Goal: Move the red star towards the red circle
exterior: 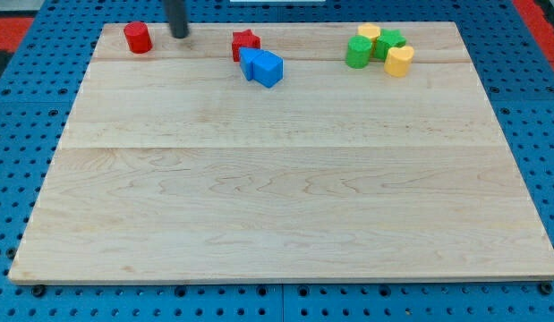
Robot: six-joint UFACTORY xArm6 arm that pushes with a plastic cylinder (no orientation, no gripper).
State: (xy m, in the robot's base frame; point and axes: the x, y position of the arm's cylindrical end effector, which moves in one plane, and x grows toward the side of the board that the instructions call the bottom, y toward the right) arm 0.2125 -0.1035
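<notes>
Red star (245, 43) near the view's top edge of the wooden board (285, 206), a little left of the middle. Touching, or almost touching, the blue blocks (261, 67) at its lower right side; two blue pieces pressed together, exact shapes hard to tell. Red circle (138, 38) further to the view's left, near the top left corner, upright like a short cylinder. Well apart from the star, with bare wood between the two.

My tip (180, 34) in that gap, between the red circle and the red star, nearer to the circle. Not touching either block. No jaws on this rod, so nothing to open or close, and nothing held; only a plain dark end resting at board height.

To the view's right, a separate cluster: green block (357, 53), another green block (389, 42) behind it, yellow block (369, 33) at the back and yellow block (399, 61) in front. All far from the task's things, not in the way.

Judgement on progress: task not yet done, star and circle not close. Tip on the wrong side for pushing the star toward the circle; probably needed first to go around the star to its right side, then push to the view's left. Some risk of dragging the blue blocks along, because of their contact with the star.
</notes>
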